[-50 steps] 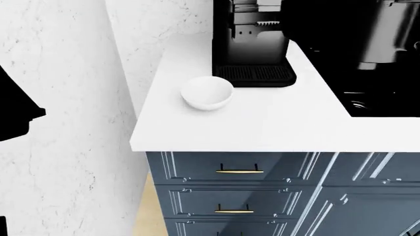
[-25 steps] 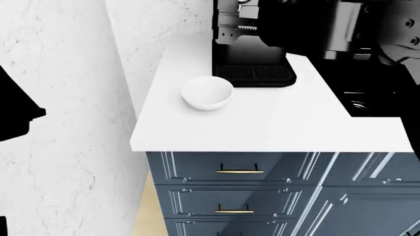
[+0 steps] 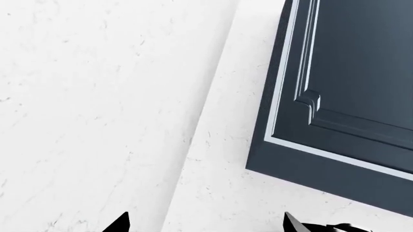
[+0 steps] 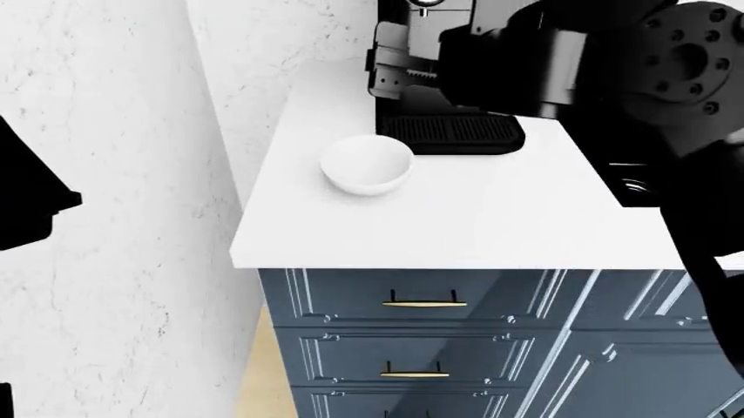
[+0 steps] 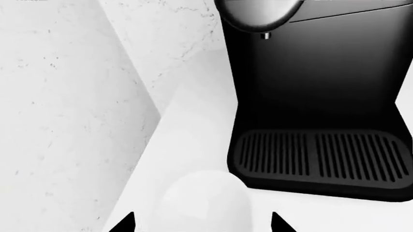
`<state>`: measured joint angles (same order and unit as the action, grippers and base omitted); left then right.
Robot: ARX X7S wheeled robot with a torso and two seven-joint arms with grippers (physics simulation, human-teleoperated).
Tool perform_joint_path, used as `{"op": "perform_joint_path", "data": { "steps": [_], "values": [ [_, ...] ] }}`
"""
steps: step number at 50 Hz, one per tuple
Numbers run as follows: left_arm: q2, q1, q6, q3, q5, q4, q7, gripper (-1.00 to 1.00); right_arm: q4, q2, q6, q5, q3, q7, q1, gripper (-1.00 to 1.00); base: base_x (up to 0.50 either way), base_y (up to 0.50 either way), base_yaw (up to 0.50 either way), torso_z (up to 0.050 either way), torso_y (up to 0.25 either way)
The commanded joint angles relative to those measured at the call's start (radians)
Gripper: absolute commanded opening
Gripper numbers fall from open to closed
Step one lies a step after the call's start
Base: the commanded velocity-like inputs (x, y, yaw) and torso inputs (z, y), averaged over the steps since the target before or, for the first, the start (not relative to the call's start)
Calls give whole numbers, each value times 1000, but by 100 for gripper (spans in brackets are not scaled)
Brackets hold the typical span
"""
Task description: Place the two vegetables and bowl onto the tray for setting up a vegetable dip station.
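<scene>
The plain white bowl sits on the white counter, just left of the black coffee machine's drip grate. It also shows in the right wrist view, low between the two fingertips. My right gripper hangs above and behind the bowl, its arm coming in from the upper right; in the right wrist view the jaws stand wide apart and empty. My left gripper is open and empty, facing a white wall. The cucumber, the carrot and the tray are out of view.
The black coffee machine stands at the back of the counter. A dark sunken area lies at the right. Dark blue drawers with brass handles are below the counter edge. A marble wall is at the left.
My right arm has swung in from the upper right to the left, and now hangs over the coffee machine, nearer the bowl. The bowl has not moved.
</scene>
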<state>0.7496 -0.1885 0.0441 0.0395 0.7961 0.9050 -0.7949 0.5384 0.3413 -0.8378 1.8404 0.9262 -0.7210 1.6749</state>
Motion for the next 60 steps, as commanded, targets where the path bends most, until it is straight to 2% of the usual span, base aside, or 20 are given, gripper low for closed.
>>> {"op": "perform_joint_path", "data": {
  "steps": [1,24,60],
  "values": [
    [1,-1,-2,-1,0,-2,-1,100,94,-34,17,-36,20,70,0,100,0,0,0,0,0],
    [3,5,-10,0,1,-3,-3,100,307,-120,-5,-109,101,99,32,100,0,0,0,0,0],
    [8,1,-12,-8,1,-6,-6,100,698,-311,44,-272,237,405,85,100,0,0,0,0,0]
  ]
}}
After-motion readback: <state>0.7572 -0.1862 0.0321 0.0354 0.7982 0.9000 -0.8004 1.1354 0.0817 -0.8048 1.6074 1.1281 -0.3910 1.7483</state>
